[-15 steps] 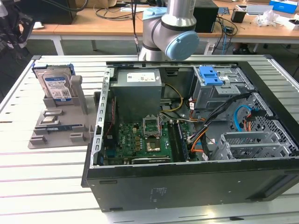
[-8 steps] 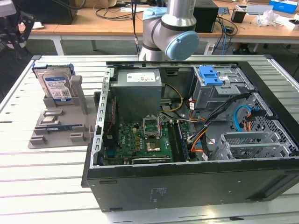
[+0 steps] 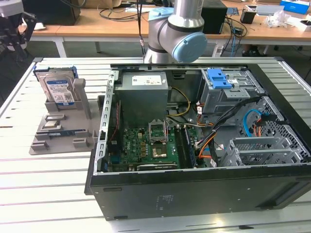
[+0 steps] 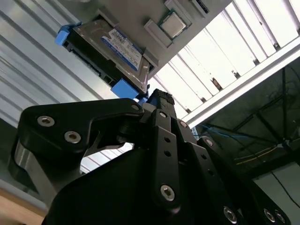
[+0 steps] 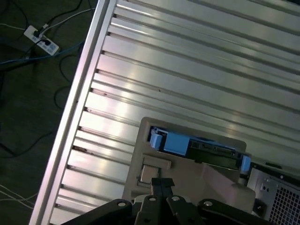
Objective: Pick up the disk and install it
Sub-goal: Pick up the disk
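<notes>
Disk (image 3: pixel 57 88) stands upright in its grey stand (image 3: pixel 83 99), beside the computer case (image 3: pixel 194 194). Claw (image 5: pixel 162 183) hovers above it, tips together and empty; coming down like that could strike the disk's edge and topple it.

Soft, even light fills the exterior view; the worktop (image 3: pixel 43 184) slats are washed out to near white at the left and front and the computer case (image 3: pixel 194 194) holds gentle shadow inside. In both wrist views the slats have a sheen, glaring white only in the second, while the floor (image 5: pixel 28 103) beside the worktop lies dim.
</notes>
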Controlling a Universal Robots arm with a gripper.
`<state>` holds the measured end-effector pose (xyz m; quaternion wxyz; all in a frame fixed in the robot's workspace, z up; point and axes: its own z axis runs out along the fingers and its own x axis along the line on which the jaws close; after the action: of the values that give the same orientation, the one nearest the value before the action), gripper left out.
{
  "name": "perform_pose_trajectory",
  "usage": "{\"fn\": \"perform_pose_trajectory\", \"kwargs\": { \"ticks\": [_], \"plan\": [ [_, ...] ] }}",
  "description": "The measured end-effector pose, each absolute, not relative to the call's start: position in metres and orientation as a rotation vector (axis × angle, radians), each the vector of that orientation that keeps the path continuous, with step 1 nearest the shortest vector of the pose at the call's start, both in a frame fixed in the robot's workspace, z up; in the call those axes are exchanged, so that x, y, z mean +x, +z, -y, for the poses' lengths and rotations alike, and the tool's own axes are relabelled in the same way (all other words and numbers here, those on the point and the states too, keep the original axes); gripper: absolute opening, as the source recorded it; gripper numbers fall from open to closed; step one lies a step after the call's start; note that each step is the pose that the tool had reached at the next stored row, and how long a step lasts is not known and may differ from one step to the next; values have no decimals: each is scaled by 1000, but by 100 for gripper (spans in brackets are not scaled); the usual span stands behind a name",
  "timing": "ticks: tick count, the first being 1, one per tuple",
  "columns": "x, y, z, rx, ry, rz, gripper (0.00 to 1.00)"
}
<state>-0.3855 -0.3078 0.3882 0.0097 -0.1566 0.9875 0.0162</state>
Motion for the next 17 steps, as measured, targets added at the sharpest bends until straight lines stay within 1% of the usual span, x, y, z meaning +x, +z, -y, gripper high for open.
{"fn": "perform_pose_trajectory", "kwargs": {
  "ticks": [17],
  "plan": [
    [-385, 388, 308, -935, 54, -2984, 11]
  ]
}}
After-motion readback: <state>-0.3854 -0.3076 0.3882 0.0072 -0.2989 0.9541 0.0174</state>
